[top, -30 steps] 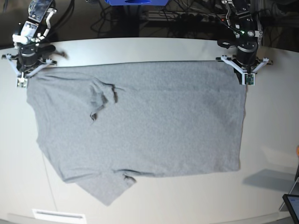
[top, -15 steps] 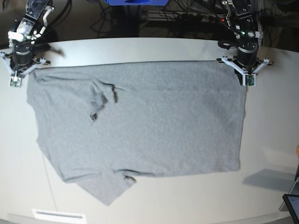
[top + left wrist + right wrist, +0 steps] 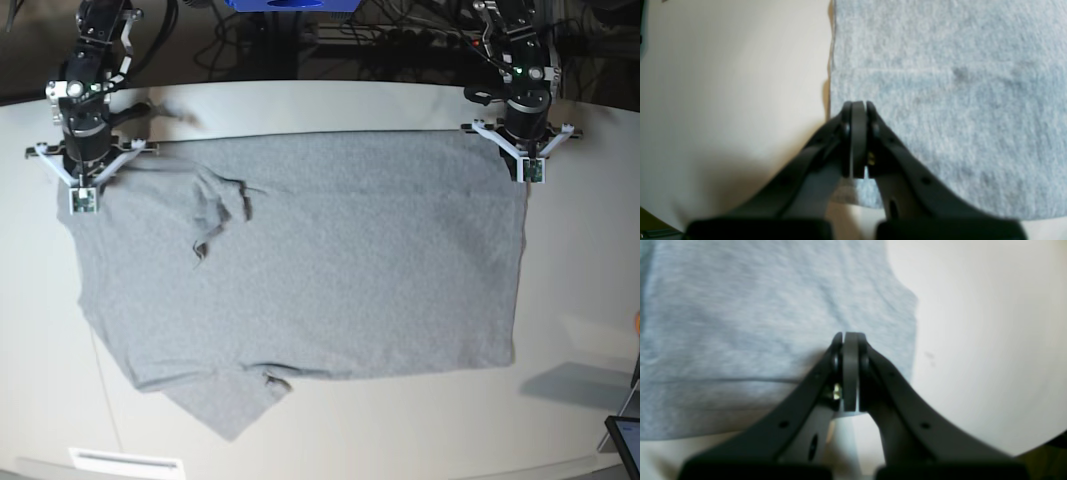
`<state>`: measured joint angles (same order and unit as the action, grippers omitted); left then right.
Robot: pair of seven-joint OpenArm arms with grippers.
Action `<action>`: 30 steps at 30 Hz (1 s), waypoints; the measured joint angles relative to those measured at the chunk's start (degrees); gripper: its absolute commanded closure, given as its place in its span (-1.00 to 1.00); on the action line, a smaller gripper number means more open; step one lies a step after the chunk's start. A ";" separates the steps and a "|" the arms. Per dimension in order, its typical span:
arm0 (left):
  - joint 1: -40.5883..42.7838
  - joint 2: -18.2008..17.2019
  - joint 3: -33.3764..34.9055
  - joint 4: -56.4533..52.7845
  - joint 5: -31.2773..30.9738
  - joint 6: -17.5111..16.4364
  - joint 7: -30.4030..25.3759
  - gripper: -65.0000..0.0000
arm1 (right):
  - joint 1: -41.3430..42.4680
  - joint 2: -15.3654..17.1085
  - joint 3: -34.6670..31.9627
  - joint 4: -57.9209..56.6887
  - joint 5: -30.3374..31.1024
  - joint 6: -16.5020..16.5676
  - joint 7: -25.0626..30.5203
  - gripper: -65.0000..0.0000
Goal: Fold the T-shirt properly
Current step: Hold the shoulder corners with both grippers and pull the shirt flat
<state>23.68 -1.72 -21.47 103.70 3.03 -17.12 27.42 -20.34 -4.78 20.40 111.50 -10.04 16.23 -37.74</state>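
Lying spread across the pale bench [image 3: 300, 100], the grey T-shirt [image 3: 330, 260] fills most of the middle of the base view, plain side up, with no lettering to be seen. Its long straight edge runs along the top of the frame, one sleeve pokes out at the lower left, and a small rumpled fold sits in the upper left part of the cloth.

At the upper right of the base view, the left gripper [image 3: 528, 172] hangs over the top right corner of the shirt. In the left wrist view its jaws are pressed flat together with no gap, and the left gripper [image 3: 858, 106] sits just inside the shirt's vertical edge; whether cloth is pinched between the jaws cannot be told.

At the upper left of the base view, the right gripper [image 3: 80, 200] stands over the top left corner of the shirt. In the right wrist view the right gripper [image 3: 850, 336] likewise has its jaws closed tight, tips over the grey cloth near its curved edge, bare bench to the right. Again a pinch on the fabric cannot be told.

A dark tablet corner [image 3: 625, 440] shows at the lower right of the base view.
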 measured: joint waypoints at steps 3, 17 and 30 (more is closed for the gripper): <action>-0.04 -0.04 0.00 -2.03 -0.02 0.07 -0.02 0.99 | 0.66 0.02 -1.31 -2.82 0.07 0.02 0.26 1.00; -1.79 -0.28 0.44 -6.84 -0.44 0.63 -3.04 0.99 | 1.73 0.22 0.57 -11.32 1.16 -0.90 4.42 1.00; -1.90 -1.20 2.95 -6.84 -0.02 0.87 -2.86 0.99 | -0.83 0.00 3.65 -11.13 2.43 -0.28 6.88 1.00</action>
<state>21.78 -2.92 -18.52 96.86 3.01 -16.25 24.56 -21.17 -4.78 24.05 100.38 -7.62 15.94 -30.85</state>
